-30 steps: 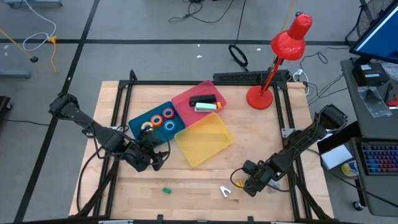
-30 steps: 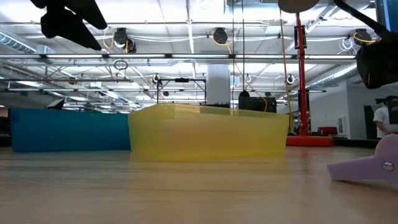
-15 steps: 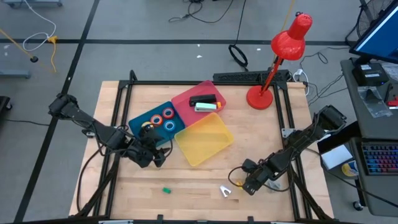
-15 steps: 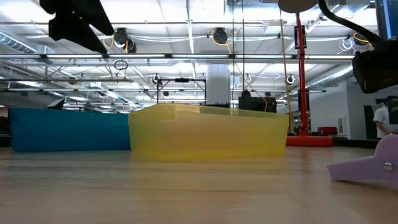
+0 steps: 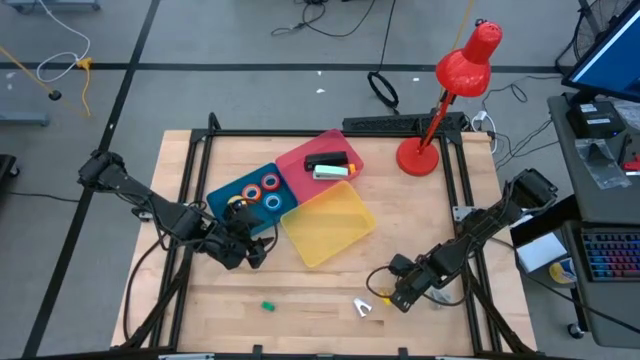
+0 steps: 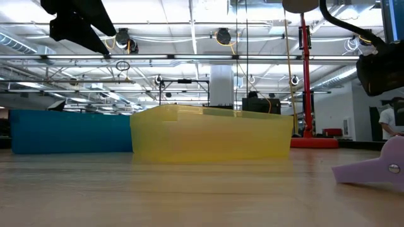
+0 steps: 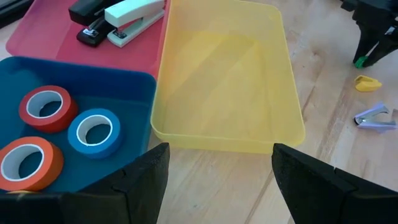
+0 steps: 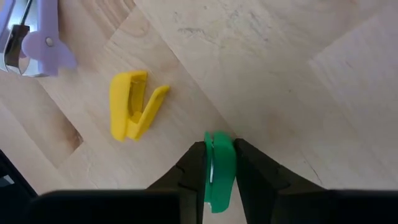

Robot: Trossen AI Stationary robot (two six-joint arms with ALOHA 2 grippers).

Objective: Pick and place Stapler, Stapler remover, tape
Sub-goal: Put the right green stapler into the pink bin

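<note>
My right gripper [image 8: 219,171] stands near the table's front right, shut on a green stapler remover [image 8: 219,180]. Beside it on the wood lie a yellow stapler remover [image 8: 134,112] and a lavender one [image 8: 37,34]. A small green thing [image 5: 267,305] lies farther left. Red [image 7: 43,107], blue [image 7: 94,130] and orange [image 7: 25,163] tape rolls lie flat in the blue tray [image 7: 134,84]. A black stapler [image 7: 92,14] and a white stapler [image 7: 134,15] lie in the pink tray [image 7: 37,37]. My left gripper [image 7: 217,180] hangs open over the blue tray's near edge. My right gripper pinches the green stapler remover's flat sides [image 8: 217,155] between its two fingers [image 8: 194,168], coming steeply from above. The remover stands on edge in the hold. Whether its lower end rests on the wood, I cannot tell.
An empty yellow tray [image 5: 328,225] sits between the two arms. A red desk lamp [image 5: 440,100] stands at the back right. Bare wood stretches along the table's front edge [image 5: 310,320].
</note>
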